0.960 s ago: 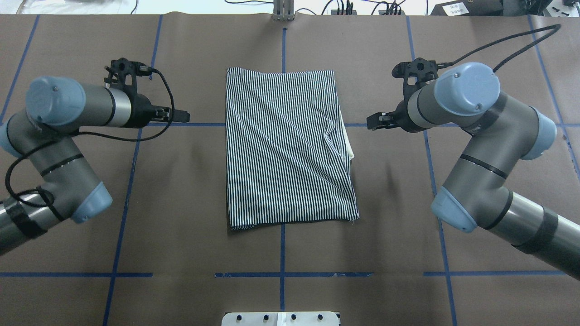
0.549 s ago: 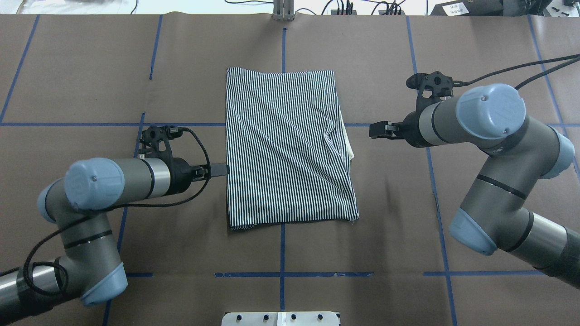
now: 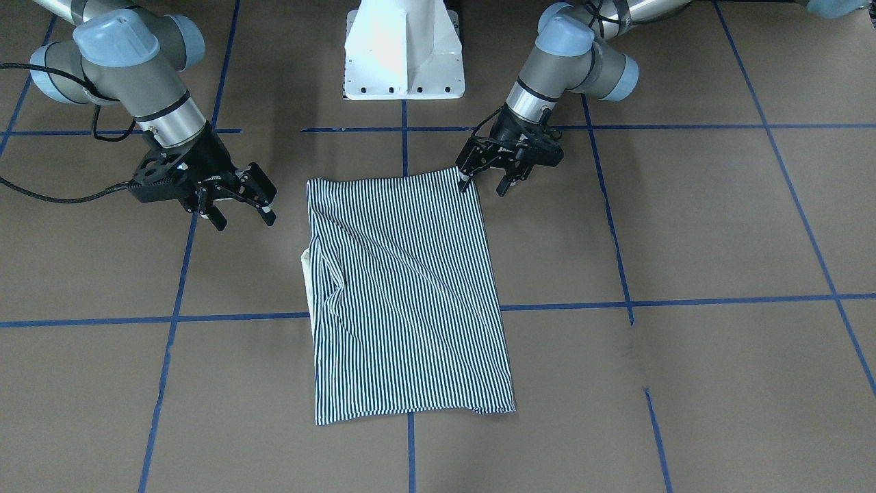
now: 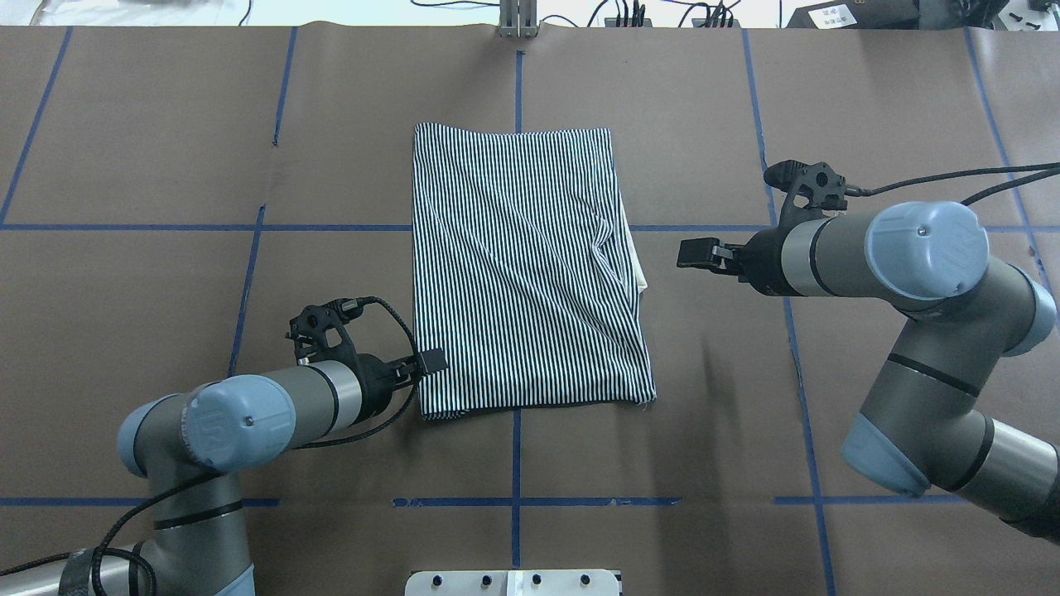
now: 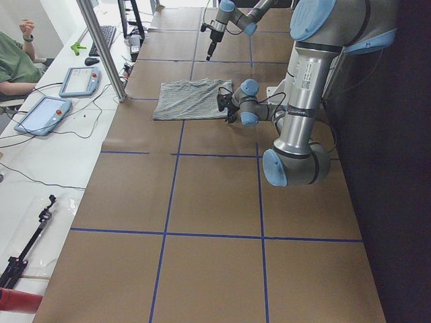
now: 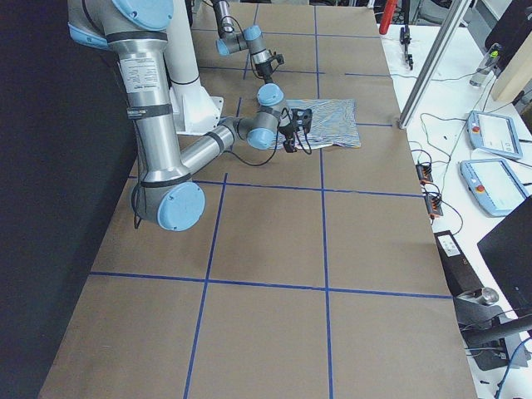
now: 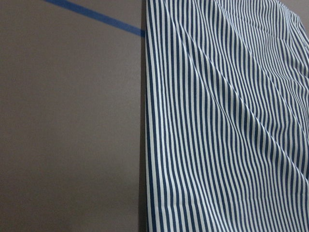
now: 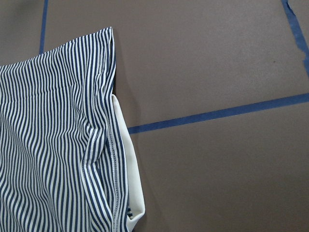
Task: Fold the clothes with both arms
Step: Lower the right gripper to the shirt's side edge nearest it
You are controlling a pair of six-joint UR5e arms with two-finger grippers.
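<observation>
Moved: the left claw [image 4: 432, 362] has slid down the striped edge in the overhead frame, from mid-height to the lower left corner of the polo shirt [image 4: 522, 265]. The right claw [image 4: 696, 252] has dropped only a little in the frame. The cloth has not shifted.

Left claw: its jaws are spread in the front-facing view, with one finger at the shirt's corner and the other just off the cloth over the tabletop [image 4: 166, 124]. It grips nothing.

Right claw: its jaws are also spread and empty. It sits near, but apart from, the shirt's right edge, level with the cream collar [image 4: 639, 269] that peeks out there.

Shirt: it lies as a flat, creased rectangle at the centre of the overhead frame.

Meaning: one corner is lined up for a pinch, while the opposite side is not yet reached, so I judge the next fold is being set up, not begun.

Left arm [image 4: 273, 406]: the wrist is low and points toward frame right, and the forearm runs back to the lower left.

Right arm [image 4: 828, 248]: the forearm is level and points toward frame left, and the elbow bends down toward the lower right.
</observation>
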